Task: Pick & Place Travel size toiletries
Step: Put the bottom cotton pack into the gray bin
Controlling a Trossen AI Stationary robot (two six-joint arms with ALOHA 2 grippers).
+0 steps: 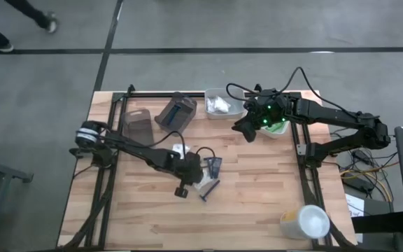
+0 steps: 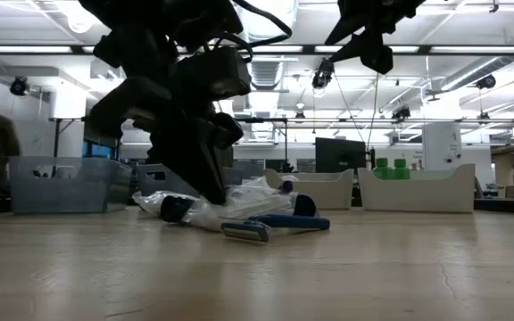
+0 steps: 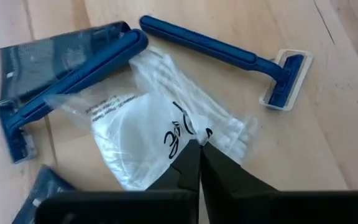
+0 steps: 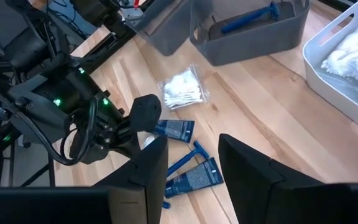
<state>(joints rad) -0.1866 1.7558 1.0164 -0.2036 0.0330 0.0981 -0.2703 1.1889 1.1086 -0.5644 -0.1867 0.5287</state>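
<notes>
1. The left end effector (image 3: pixel 199 149) is low over the middle of the wooden table (image 1: pixel 257 203), its fingers pinched together on the edge of a clear crinkly plastic packet of white cotton swabs (image 3: pixel 148 124).
2. Just beyond the fingertips lies a blue plastic disposable razor (image 3: pixel 229 59). A second blue razor (image 3: pixel 67 78) lies beside the packet, across a dark navy capped tube (image 3: pixel 36 53).
3. Handling judgement: the packet is light, soft and slippery. The film will probably crumple and may slide out of a thin pinch, so take hold deeper, across the swab bundle. The razors are stiff and light; grip them at mid-handle.
4. The right end effector (image 4: pixel 194 155) hovers with fingers partly open and empty, near the white tray (image 1: pixel 224 105) and the green bottles (image 1: pixel 278 126) at the far right of the table.
</notes>
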